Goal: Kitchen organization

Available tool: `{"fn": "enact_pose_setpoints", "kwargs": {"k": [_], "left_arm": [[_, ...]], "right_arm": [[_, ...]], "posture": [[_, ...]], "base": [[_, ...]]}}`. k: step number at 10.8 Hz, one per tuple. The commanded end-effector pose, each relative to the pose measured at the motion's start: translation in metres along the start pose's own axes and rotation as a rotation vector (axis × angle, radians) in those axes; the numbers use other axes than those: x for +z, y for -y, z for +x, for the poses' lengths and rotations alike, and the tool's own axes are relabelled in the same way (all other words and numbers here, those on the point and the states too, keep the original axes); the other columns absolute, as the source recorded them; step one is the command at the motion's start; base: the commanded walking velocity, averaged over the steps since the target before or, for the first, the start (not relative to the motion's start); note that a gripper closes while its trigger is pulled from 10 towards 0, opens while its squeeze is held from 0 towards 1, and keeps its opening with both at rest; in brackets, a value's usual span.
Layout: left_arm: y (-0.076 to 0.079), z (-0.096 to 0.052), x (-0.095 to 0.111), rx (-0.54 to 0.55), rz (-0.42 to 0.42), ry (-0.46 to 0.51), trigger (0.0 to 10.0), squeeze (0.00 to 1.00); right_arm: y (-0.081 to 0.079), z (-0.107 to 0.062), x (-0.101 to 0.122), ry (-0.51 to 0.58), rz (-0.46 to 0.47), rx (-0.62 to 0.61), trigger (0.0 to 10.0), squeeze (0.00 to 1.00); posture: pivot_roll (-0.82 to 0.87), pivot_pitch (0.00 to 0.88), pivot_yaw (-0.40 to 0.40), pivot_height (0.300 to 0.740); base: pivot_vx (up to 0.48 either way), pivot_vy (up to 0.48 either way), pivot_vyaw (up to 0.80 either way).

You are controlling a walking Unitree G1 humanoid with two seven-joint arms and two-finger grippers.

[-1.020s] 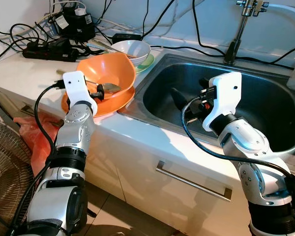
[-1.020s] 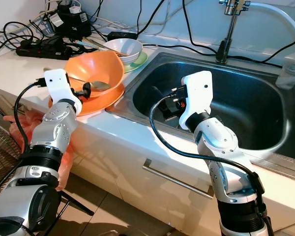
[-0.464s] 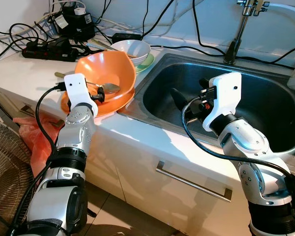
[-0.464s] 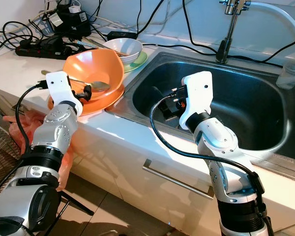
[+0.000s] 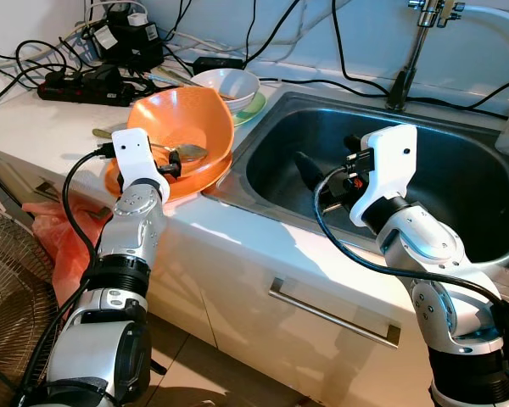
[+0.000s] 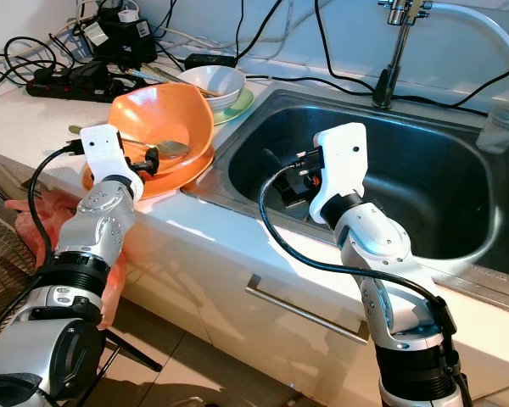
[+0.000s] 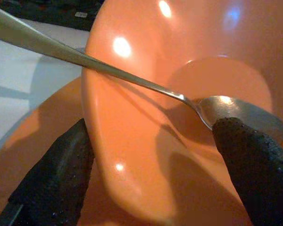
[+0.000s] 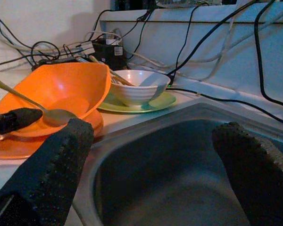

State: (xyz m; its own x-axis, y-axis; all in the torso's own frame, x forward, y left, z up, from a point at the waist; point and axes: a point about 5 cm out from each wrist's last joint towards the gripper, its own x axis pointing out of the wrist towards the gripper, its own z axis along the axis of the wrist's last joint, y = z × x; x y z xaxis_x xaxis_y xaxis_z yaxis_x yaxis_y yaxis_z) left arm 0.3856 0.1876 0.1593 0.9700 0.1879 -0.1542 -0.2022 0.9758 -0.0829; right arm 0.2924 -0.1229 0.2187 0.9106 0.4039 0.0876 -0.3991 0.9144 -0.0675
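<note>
Dishes remain uncleared on the bench [image 5: 34, 127]: steel sink [image 5: 458, 182] bare at 3 o'clock, glossy orange bowl [image 5: 187, 127] tilted on its orange plate [image 5: 123, 182] at 10 o'clock, metal spoon [image 7: 132, 82] inside. Left gripper [image 7: 151, 160] fingers straddle the bowl's rim, wide; right gripper [image 8: 151, 169] fingers wide, empty, over the sink.

Left arm reaching forward and up, left gripper [image 7: 151, 155] fingers spread wide, right arm bent at the elbow, forearm raised, right gripper [image 8: 151, 160] held level, its two black fingers [image 8: 52, 165] parted
</note>
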Motion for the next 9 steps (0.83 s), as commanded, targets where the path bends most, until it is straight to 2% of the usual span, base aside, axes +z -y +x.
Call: {"fn": "enact_pose_setpoints", "kwargs": {"k": [1, 5, 8, 9], "left_arm": [[-0.003, 0.000, -0.008, 0.008, 0.020, -0.025, 10.0, 0.00], [-0.002, -0.001, -0.015, 0.011, -0.002, -0.061, 10.0, 0.00], [-0.002, 0.000, -0.011, 0.010, -0.002, -0.051, 10.0, 0.00], [-0.002, 0.001, -0.004, 0.012, -0.004, -0.034, 10.0, 0.00]], "right_arm": [[0.002, 0.000, 0.004, 0.022, -0.005, -0.018, 10.0, 0.00], [0.003, 0.000, 0.004, 0.021, -0.008, -0.017, 10.0, 0.00], [0.003, 0.000, 0.004, 0.021, -0.008, -0.019, 10.0, 0.00], [0.004, 0.000, 0.004, 0.022, -0.010, -0.021, 10.0, 0.00]], "posture": [[-0.08, 0.000, 0.075, 0.740], [-0.08, 0.000, 0.073, 0.740], [-0.09, 0.000, 0.077, 0.740], [-0.09, 0.000, 0.077, 0.740]], "base": [[0.000, 0.000, 0.00], [0.000, 0.000, 0.00], [0.000, 0.000, 0.00], [0.000, 0.000, 0.00]]}}
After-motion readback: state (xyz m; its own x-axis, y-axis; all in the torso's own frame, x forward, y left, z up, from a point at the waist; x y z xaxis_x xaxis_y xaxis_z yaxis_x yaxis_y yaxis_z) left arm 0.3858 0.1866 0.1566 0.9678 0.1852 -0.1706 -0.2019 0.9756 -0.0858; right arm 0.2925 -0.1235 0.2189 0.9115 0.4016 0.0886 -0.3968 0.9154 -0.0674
